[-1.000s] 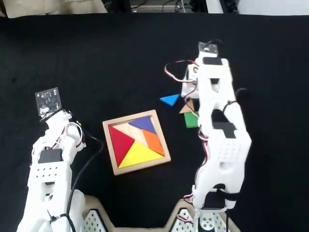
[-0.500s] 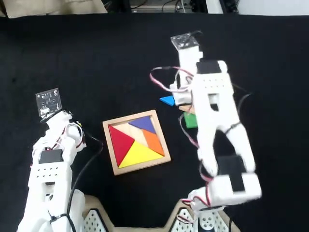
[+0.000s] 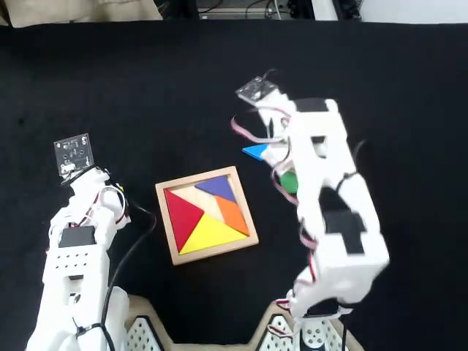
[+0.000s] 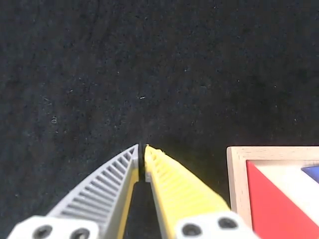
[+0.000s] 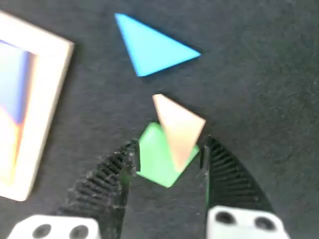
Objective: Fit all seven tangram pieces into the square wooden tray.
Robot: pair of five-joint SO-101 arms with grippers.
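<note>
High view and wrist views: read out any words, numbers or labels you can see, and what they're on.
Nothing legible.
Left arm's circuit board: markings too small to read.
Right arm's circuit board: markings too small to read.
Wooden tray and blue triangle: no print.

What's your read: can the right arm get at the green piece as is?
Probably yes: the open right end effector straddles the green piece. But the tan triangle overlaps it between the fingers, so closing would likely catch both.
</note>
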